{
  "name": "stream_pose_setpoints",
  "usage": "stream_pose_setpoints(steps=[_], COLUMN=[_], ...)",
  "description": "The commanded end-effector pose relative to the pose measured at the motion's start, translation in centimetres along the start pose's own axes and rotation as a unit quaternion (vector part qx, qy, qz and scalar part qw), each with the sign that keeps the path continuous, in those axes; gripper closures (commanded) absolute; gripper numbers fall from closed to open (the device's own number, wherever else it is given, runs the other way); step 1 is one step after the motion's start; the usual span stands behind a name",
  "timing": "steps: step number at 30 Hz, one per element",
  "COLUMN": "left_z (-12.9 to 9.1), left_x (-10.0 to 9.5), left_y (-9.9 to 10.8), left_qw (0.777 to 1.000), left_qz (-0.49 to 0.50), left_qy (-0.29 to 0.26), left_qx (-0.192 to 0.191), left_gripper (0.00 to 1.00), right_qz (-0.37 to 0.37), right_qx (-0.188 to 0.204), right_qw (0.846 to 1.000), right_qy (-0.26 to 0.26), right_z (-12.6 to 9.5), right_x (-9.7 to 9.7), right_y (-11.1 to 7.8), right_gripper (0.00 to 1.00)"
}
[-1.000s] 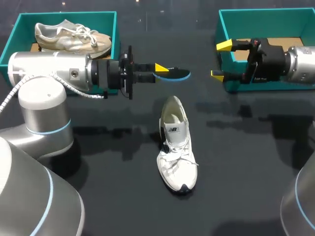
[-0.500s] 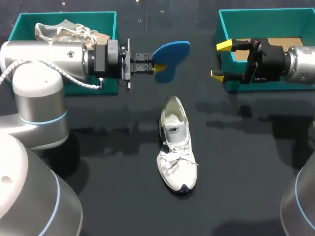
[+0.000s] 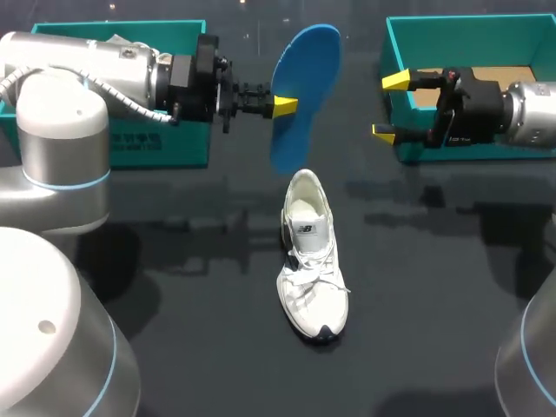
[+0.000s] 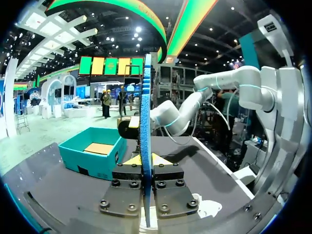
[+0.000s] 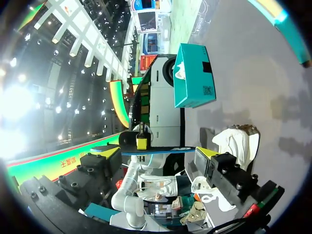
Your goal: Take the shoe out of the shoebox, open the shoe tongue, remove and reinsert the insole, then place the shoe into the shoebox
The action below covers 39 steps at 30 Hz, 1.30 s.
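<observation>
Left end effector (image 3: 282, 106): clamped on the blue insole (image 3: 304, 87), fingers meeting on one long edge near mid-length; the left wrist view shows the insole edge-on between the yellow tips.

Insole: held in the air, standing roughly on end, at 12 o'clock from the white shoe (image 3: 311, 261) and apart from it.

Shoe: lying on the bench (image 3: 434, 304), heel towards 12 o'clock, toe towards 6 o'clock, mouth open and facing up.

Right end effector (image 3: 391, 107): fingers apart, holding nothing, at the near wall of the right shoebox (image 3: 486, 30), about 2 o'clock from the shoe.

Handling, as judged: the insole looks thin, light and flexible; an edge grip will let the free ends droop or twist; it is likely to buckle if pushed hard into the shoe; a hold nearer the heel end, toe end leading, seems sounder. The shoe looks light and soft-walled; it may slide on the smooth bench unless steadied at the heel collar.
</observation>
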<state>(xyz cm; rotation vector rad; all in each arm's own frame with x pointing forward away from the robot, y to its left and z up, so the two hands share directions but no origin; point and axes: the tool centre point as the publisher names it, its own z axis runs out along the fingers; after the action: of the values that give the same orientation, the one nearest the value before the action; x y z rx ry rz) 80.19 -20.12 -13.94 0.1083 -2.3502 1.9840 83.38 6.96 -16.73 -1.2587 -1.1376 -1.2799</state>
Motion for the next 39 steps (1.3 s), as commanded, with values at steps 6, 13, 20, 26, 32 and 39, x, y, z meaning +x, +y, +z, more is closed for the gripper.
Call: stream_pose_setpoints(steps=[6, 13, 20, 26, 32, 39], left_z=[-0.4, -0.4, 0.6, 1.1, 1.3, 1.1], left_x=[1.0, 1.0, -0.6, -1.5, -1.2, -1.4], left_y=[-0.6, -0.6, -0.4, 0.1, 0.7, 2.3], left_qw=[0.951, 0.951, 0.88, 0.831, 0.807, 0.786], left_qz=[-0.307, -0.307, -0.475, -0.556, -0.59, -0.617], left_qy=[0.044, 0.044, 0.028, 0.018, 0.01, 0.03], left_qx=[-0.023, -0.023, 0.003, 0.013, 0.017, 0.027], left_gripper=[1.0, 1.0, 1.0, 1.0, 1.0, 1.0], right_qz=[0.0, 0.0, 0.0, 0.0, 0.0, 0.0], right_qx=[-0.001, -0.001, -0.001, -0.001, -0.001, -0.001], right_qw=[1.0, 1.0, 1.0, 1.0, 1.0, 1.0], right_qy=[-0.001, -0.001, -0.001, -0.001, -0.001, -0.001], right_z=[0.0, 0.0, 0.0, 0.0, 0.0, 0.0], right_x=[0.0, 0.0, 0.0, 0.0, 0.0, 0.0], right_y=[-0.1, -0.1, -0.1, -0.1, -0.1, -0.1], right_gripper=[0.0, 0.0, 0.0, 0.0, 0.0, 0.0])
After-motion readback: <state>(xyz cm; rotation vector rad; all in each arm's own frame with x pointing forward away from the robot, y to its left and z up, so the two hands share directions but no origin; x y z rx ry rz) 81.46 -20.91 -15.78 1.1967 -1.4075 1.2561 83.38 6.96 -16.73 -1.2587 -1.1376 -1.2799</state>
